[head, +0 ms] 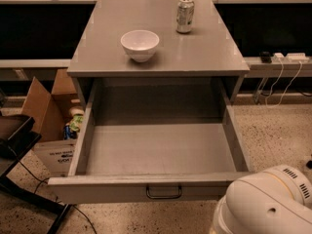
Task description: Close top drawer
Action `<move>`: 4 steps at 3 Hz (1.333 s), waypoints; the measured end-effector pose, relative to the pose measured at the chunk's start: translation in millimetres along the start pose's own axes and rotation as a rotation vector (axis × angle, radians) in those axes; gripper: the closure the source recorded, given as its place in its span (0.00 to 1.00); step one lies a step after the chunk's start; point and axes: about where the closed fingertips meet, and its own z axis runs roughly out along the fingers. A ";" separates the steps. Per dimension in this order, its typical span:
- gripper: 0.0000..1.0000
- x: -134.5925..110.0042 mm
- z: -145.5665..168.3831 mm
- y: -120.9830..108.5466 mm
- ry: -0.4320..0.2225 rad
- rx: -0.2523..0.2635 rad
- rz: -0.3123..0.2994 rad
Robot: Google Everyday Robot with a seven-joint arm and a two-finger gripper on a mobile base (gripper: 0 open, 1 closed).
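The top drawer (156, 152) is a wide grey box pulled fully out of the grey cabinet (97, 57), and its inside holds nothing. Its front panel (97, 191) faces me at the bottom of the view with a small dark wire handle (164, 194) at its middle. Only a white rounded part of my arm (265, 204) shows at the bottom right, right of the drawer's front corner. My gripper is not in view.
On the cabinet top stand a white bowl (140, 45) and a drinks can (185, 15). An open cardboard box (51, 111) with items sits left of the drawer. A dark chair or stand (17, 140) is at the far left. Cables and a power strip (287, 57) lie at right.
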 end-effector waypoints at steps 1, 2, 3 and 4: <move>1.00 -60.8 15.1 -33.7 -0.148 0.082 -0.072; 1.00 -79.3 17.4 -47.5 -0.201 0.111 -0.084; 1.00 -100.1 23.8 -59.8 -0.273 0.130 -0.075; 1.00 -109.6 25.3 -68.1 -0.315 0.145 -0.060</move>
